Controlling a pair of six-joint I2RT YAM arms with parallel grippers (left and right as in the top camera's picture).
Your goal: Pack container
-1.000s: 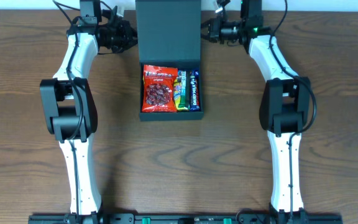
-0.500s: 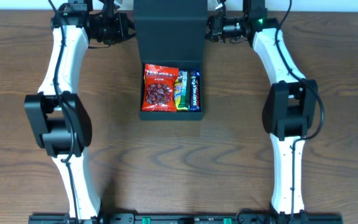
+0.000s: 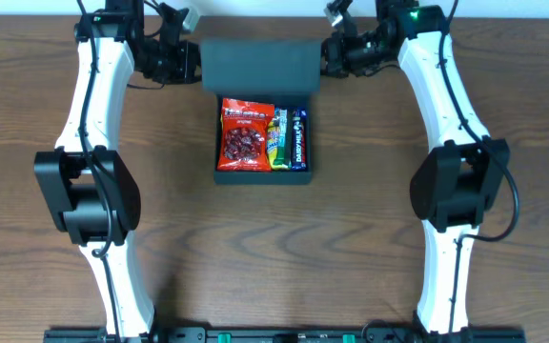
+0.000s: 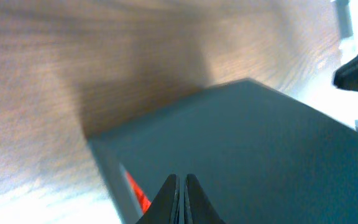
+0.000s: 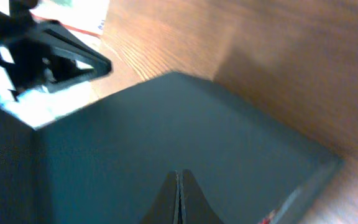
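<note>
The container (image 3: 260, 176) is a dark teal box at mid-table, with its base open. Inside lie a red snack packet (image 3: 244, 138), a green-and-yellow bar (image 3: 277, 138) and a blue bar (image 3: 297, 138). Its flap lid (image 3: 260, 67) stands raised at the far side and tilts over the base. My left gripper (image 3: 196, 65) is shut at the lid's left edge, and my right gripper (image 3: 326, 57) is shut at its right edge. In the left wrist view the closed gripper (image 4: 180, 182) points onto the lid (image 4: 260, 149). In the right wrist view the closed gripper (image 5: 178, 177) does the same on the lid (image 5: 135, 143).
The box sits on a brown wooden table (image 3: 351, 238). My two white arms stand either side of it, the left elbow (image 3: 84, 191) and right elbow (image 3: 460, 186) above the near half. The table's far edge (image 3: 255, 10) runs just behind the lid.
The lid has swung up from lying back and now tilts forward over the box. Both grippers moved with it at its side edges, and both stayed shut.
</note>
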